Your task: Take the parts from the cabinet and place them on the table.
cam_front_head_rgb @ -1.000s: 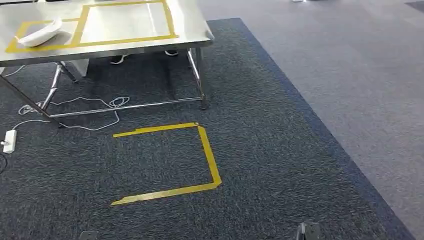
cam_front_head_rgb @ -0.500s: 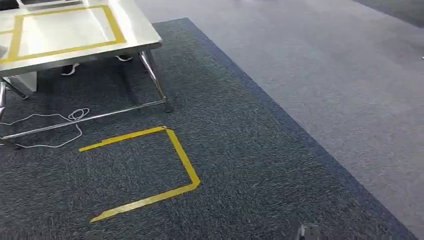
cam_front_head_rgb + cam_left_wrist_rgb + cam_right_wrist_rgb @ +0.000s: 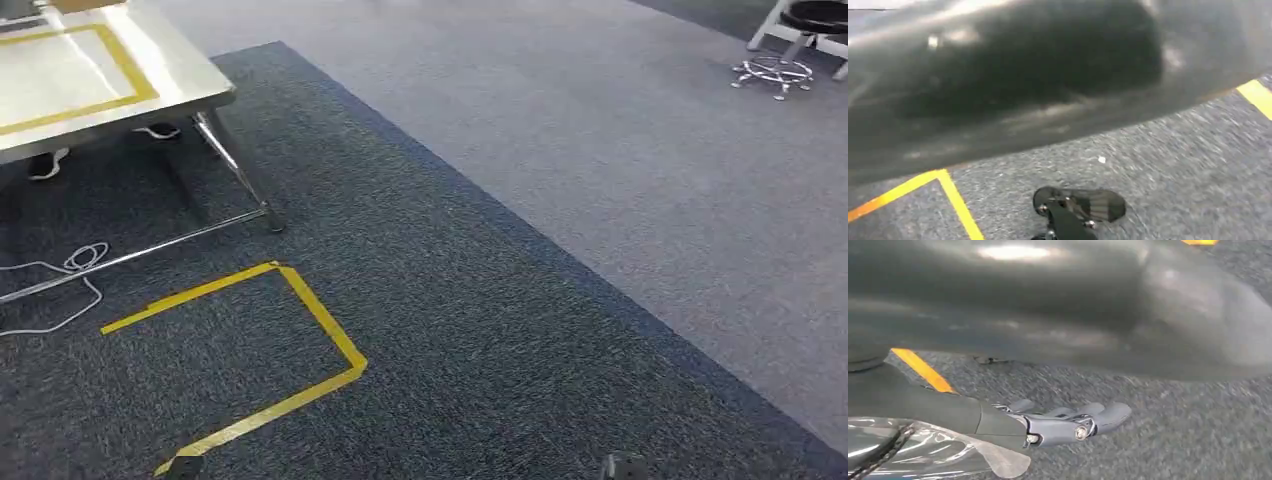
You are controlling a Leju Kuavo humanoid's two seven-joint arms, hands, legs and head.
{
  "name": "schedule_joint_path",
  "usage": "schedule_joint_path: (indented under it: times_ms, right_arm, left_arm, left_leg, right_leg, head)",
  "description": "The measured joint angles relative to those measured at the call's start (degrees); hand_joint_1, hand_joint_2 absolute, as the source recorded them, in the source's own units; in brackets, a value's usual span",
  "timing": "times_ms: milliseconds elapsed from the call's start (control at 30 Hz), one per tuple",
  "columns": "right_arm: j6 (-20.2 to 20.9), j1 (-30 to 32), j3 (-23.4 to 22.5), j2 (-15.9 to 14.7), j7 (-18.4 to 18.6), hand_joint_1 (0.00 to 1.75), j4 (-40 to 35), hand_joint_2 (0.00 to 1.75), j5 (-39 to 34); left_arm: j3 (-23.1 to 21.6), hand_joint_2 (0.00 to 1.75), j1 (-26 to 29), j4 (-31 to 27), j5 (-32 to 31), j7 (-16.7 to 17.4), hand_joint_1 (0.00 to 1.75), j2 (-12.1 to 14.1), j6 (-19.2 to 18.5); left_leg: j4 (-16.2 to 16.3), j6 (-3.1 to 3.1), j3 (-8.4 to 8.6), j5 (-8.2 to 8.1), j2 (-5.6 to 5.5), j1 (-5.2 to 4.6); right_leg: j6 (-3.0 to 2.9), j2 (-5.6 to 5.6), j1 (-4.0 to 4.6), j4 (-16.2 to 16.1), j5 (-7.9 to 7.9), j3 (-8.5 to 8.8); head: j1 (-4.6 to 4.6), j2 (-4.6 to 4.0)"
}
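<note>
The steel table (image 3: 185, 85) with a yellow tape outline (image 3: 125, 68) on its top stands at the upper left of the head view. My right hand (image 3: 1068, 422) hangs over the dark carpet with its fingers stretched out and nothing in them. A dark ribbed part of my left hand (image 3: 1080, 205) shows above the carpet beside a yellow tape line (image 3: 955, 202). Whether its fingers are apart I cannot tell.
A yellow tape square (image 3: 325, 320) marks the dark carpet in front of the table. White cable (image 3: 60, 275) lies under the table, and a person's shoes (image 3: 45, 165) show behind it. A stool base (image 3: 778, 70) stands far right on the lighter grey carpet.
The camera has swung to the right. The table has slid toward the picture's left edge, the white part on it has left the picture, and a stool has come in at the upper right.
</note>
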Motion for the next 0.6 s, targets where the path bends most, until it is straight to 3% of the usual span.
schedule_joint_path:
  times_ms: [67, 100, 133, 167, 233, 267, 300, 333, 367, 400, 433, 467, 567, 600]
  right_arm:
    - [0.0, 0.5, -0.1, 0.0, 0.0, 0.00, 0.0, 0.00, -0.1]
    - [0.0, 0.6, -0.2, 0.0, 0.0, 0.00, 0.0, 0.00, -0.2]
    - [0.0, 0.6, -0.2, 0.1, 0.0, 0.00, 0.0, 0.00, -0.3]
    - [0.0, 0.5, -0.3, 0.1, 0.0, 0.00, 0.0, 0.00, -0.4]
    - [-0.3, 0.4, -0.6, 0.2, 0.0, 0.00, 0.0, 0.00, -0.8]
    - [-0.5, 0.5, -0.8, 0.3, 0.0, 0.00, 0.0, 0.00, -0.9]
    - [-0.7, 0.6, -1.0, 0.3, 0.0, 0.00, 0.0, 0.00, -1.0]
    - [-0.8, 0.8, -1.1, 0.3, 0.0, 0.00, 0.1, 0.00, -1.0]
    - [-0.8, 0.8, -1.1, 0.3, 0.0, 0.00, 0.1, 0.00, -1.1]
    - [-0.8, 0.7, -1.2, 0.4, -0.1, 0.00, 0.1, 0.00, -1.2]
    - [-0.8, 0.7, -1.2, 0.6, -0.2, 0.00, 0.1, 0.00, -1.2]
    - [-0.8, 0.5, -1.4, 0.7, -0.3, 0.00, 0.1, 0.00, -1.3]
    - [-0.7, 0.9, -1.6, 0.7, -0.4, 0.00, 0.1, 0.00, -1.4]
    - [-0.8, 1.1, -1.7, 0.7, -0.4, 0.00, 0.2, 0.00, -1.4]
  left_arm:
    - [0.0, 0.00, -0.2, 0.0, -0.1, -0.9, 0.00, -0.2, 0.0]
    - [0.0, 0.00, -0.2, 0.0, -0.1, -1.4, 0.00, -0.2, 0.0]
    - [0.0, 0.00, -0.3, 0.0, -0.1, -1.8, 0.00, -0.2, -0.1]
    - [0.0, 0.00, -0.2, 0.0, 0.1, -2.6, 0.00, -0.2, -0.4]
    - [0.2, 0.00, 0.2, 0.0, 1.1, -5.3, 0.00, -0.3, -1.4]
    - [0.4, 0.00, 0.2, 0.0, 1.8, -7.1, 0.00, -0.4, -1.9]
    - [0.8, 0.00, 0.2, 0.0, 2.6, -8.3, 0.00, -0.4, -3.1]
    - [1.2, 0.00, 0.2, 0.0, 3.4, -9.3, 0.00, -0.4, -4.4]
    - [1.8, 0.00, 0.1, 0.0, 4.3, -10.2, 0.00, -0.4, -5.7]
    - [2.2, 0.00, 0.1, 0.0, 5.0, -10.9, 0.00, -0.4, -6.8]
    - [2.9, 0.00, 0.1, 0.0, 5.8, -11.7, 0.00, -0.3, -7.8]
    - [3.3, 0.00, 0.1, 0.0, 6.2, -12.2, 0.00, -0.4, -8.6]
    - [4.4, 0.00, 0.0, 0.0, 6.8, -12.6, 0.00, -0.4, -9.2]
    - [4.4, 0.00, -0.1, 0.0, 6.8, -12.7, 0.00, -0.7, -9.3]
  left_leg:
    - [-0.2, -0.50, 0.40, 0.05, 1.09, 0.21]
    - [0.1, -0.98, 0.34, -0.40, 0.82, 0.37]
    - [1.5, -1.35, 0.00, -1.93, -2.04, 0.51]
    - [5.0, -1.44, -1.37, -4.52, -4.04, 0.57]
    - [14.8, -1.49, -5.43, -9.10, -5.43, 0.56]
    - [17.7, -1.41, -6.74, -9.75, -5.52, 0.55]
    - [17.7, -1.26, -6.75, -8.97, -5.57, 0.55]
    - [15.3, -1.06, -5.67, -6.93, -5.63, 0.53]
    - [10.7, -0.77, -3.62, -4.06, -6.00, 0.51]
    - [5.0, -0.40, -1.06, -1.09, -7.26, 0.50]
    - [1.4, 0.04, 0.57, -0.58, -10.36, 0.62]
    - [0.2, 0.03, 0.74, -0.74, -10.98, 0.70]
    - [0.3, 0.33, 0.52, -0.66, -9.58, 0.18]
    - [-0.8, 0.83, 0.72, -0.09, -8.61, 0.80]
  right_leg:
    - [-0.59, 1.05, 0.24, 0.0, 0.14, -0.76]
    - [-1.14, 1.69, -0.17, -0.4, 0.54, 0.19]
    - [-1.42, 2.09, -0.26, -0.4, 0.72, -0.09]
    - [-1.79, 2.72, -0.26, -0.3, 0.96, -0.23]
    - [-2.09, 4.23, -0.10, -0.3, 1.15, -0.57]
    - [-2.13, 5.03, 0.05, -0.3, 1.20, -0.64]
    - [-2.12, 5.75, 0.15, -0.2, 1.22, -0.65]
    - [-2.11, 6.54, 0.20, -0.1, 1.23, -0.64]
    - [-2.09, 7.42, 0.23, 0.0, 1.23, -0.62]
    - [-2.06, 8.29, 0.27, 0.2, 1.24, -0.57]
    - [-1.96, 8.81, 0.06, 0.2, 1.29, -0.72]
    - [-1.54, 9.69, 0.32, 0.5, 1.41, -1.17]
    - [-0.26, 11.35, -0.38, 0.2, 2.07, -2.01]
    - [0.21, 12.01, -0.18, 0.3, 2.01, -2.62]
  head:
    - [0.13, 0.00]
    - [0.13, 0.00]
    - [-0.22, 0.00]
    - [-0.31, 0.00]
    - [-0.26, 0.00]
    - [-0.26, 0.00]
    - [-0.22, 0.00]
    - [-0.26, 0.00]
    - [-0.24, 0.00]
    - [-0.26, 0.00]
    - [-0.14, 0.00]
    - [-0.13, 0.00]
    - [-0.18, 0.00]
    - [-0.18, 0.00]
